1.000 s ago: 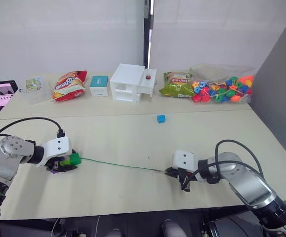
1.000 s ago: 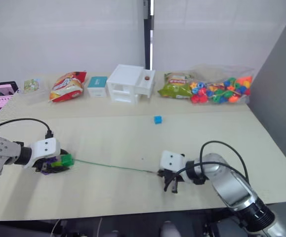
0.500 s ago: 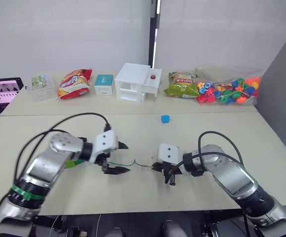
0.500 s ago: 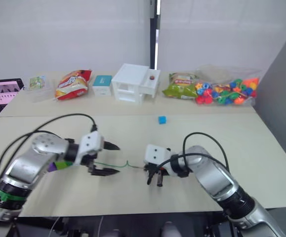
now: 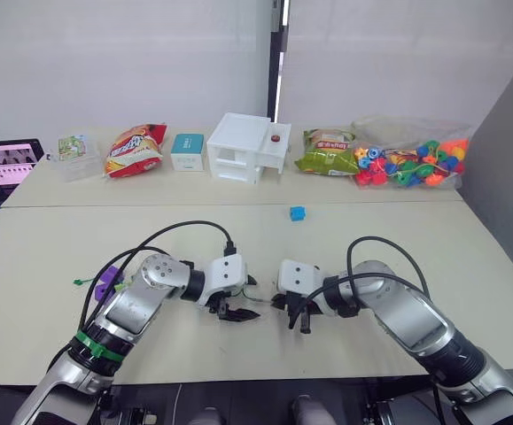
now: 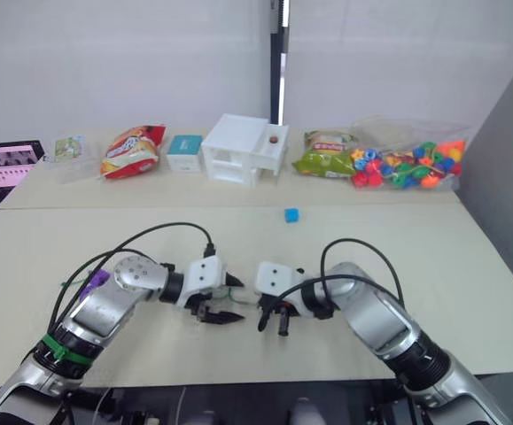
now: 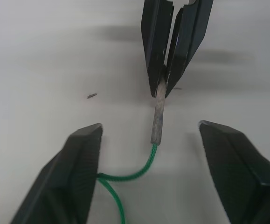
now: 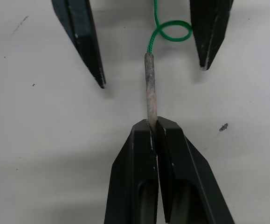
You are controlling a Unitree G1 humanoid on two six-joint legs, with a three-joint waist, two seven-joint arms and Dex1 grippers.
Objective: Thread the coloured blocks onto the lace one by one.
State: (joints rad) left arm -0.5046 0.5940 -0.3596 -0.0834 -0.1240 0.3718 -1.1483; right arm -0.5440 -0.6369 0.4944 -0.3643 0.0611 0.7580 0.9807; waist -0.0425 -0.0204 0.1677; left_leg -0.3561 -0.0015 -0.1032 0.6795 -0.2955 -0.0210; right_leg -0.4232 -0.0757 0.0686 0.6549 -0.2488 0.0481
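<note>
Pinching the lace's stiff tip in our clenched right gripper
Our left gripper straddles it, released; limp green lace needs that tip held

A pale beige counter carried the things. A small blue plastic cube was seen alone near its middle. Along the far edge were laid a red snack bag, a teal box, a white drawer unit, a green snack bag and a clear bag of multicoloured beads.
</note>
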